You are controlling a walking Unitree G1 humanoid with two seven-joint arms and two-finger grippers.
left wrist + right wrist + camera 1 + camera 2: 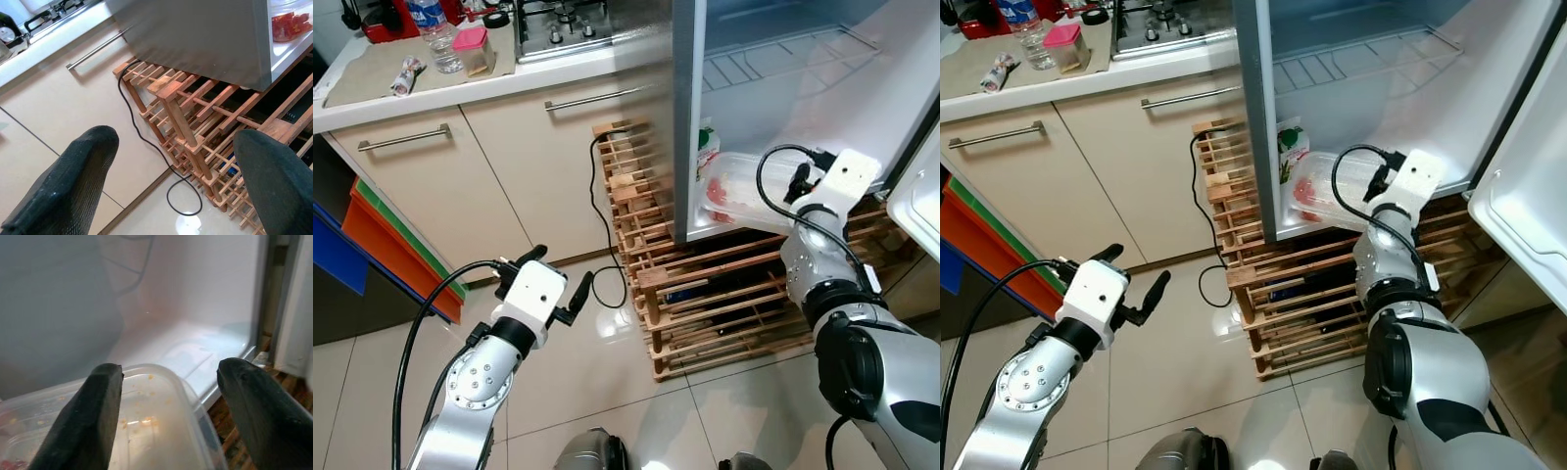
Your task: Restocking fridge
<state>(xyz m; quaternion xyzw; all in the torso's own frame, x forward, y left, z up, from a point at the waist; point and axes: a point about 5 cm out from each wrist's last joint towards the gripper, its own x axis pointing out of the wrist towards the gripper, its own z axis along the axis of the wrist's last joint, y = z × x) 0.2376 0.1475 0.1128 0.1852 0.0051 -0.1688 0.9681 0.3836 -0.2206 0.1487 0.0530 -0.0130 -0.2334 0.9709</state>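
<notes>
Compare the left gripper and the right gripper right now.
The left gripper hangs over the floor tiles, away from the fridge; the right gripper reaches into the fridge. The left gripper has nothing near its fingers; the right gripper sits just over a clear container. Both are open.

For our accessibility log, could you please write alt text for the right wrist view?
The open right gripper hovers over a clear plastic container lying on the white fridge floor, its two black fingers spread apart. A wire shelf shows faintly above.
</notes>
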